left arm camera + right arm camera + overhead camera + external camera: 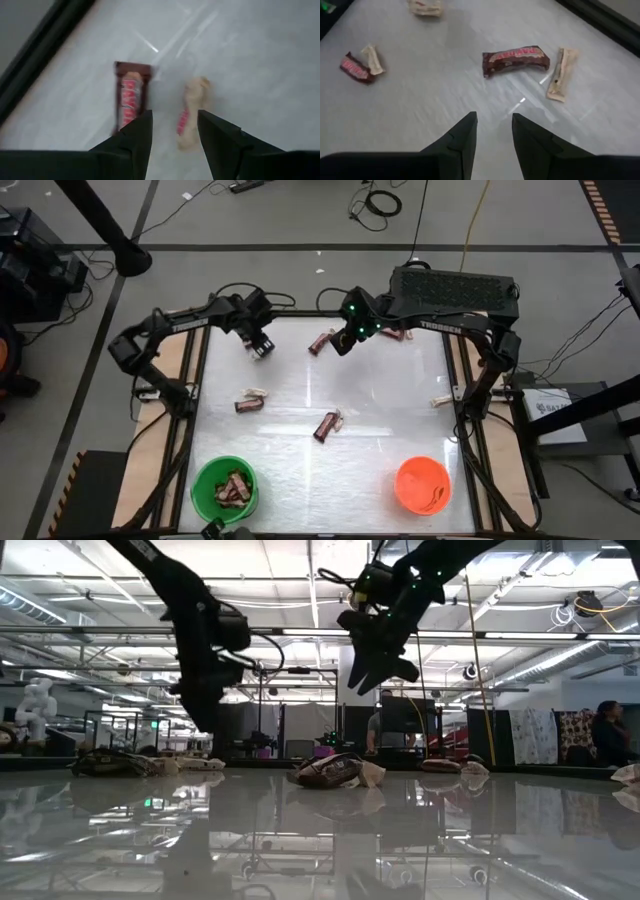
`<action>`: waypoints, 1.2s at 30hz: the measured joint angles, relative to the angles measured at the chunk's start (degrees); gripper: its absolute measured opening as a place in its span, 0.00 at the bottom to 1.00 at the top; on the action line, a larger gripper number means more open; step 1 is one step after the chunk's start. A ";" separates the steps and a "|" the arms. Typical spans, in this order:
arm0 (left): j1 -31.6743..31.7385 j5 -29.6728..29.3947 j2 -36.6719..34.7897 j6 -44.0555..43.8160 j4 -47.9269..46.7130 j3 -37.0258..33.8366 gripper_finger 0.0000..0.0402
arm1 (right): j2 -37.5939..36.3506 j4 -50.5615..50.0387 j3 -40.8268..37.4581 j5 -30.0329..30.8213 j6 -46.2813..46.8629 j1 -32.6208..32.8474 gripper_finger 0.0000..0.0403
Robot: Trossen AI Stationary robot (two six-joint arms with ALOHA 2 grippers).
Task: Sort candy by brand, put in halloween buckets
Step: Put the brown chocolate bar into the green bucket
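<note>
Nearest the low camera lies the glossy white table (380,440); on it, near its middle, one dark reddish-brown wrapped candy bar (328,770) touches a pale tan wrapped bar (372,773). The same pair shows from above (327,424). A second such pair (250,401) lies left of the table's middle, a third (322,340) near its far edge. The round bright green plastic bucket (203,480) at the near left corner holds several brown bars; the round bright orange bucket (423,485) stands at the near right. The left gripper (174,140) hangs above the far left, fingers spread, empty. The right gripper (493,137) hovers beside the far pair, fingers parted, empty.
</note>
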 joint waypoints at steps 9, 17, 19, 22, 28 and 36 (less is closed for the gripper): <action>-0.28 -9.58 3.70 -1.45 2.56 0.00 0.41 | 0.56 1.17 0.00 -0.66 2.81 0.06 0.29; -0.41 -9.13 -2.02 -3.05 -0.84 -0.02 0.41 | 0.90 6.54 0.00 -1.48 -4.61 0.88 0.29; -0.41 -7.80 -6.31 -4.38 -0.62 -0.02 0.41 | 1.93 10.32 0.00 -2.22 -3.21 0.96 0.29; -0.34 -4.74 -12.90 -4.55 -0.53 -0.02 0.41 | 4.81 14.68 0.00 -5.59 3.85 0.33 0.29; 0.89 -0.54 -22.21 -8.63 -0.71 0.01 0.41 | 14.11 15.79 3.85 -5.87 9.55 -0.27 0.29; 0.88 -0.01 -24.99 -10.45 -2.91 0.01 0.41 | 23.55 0.42 16.17 -1.11 7.68 0.51 0.29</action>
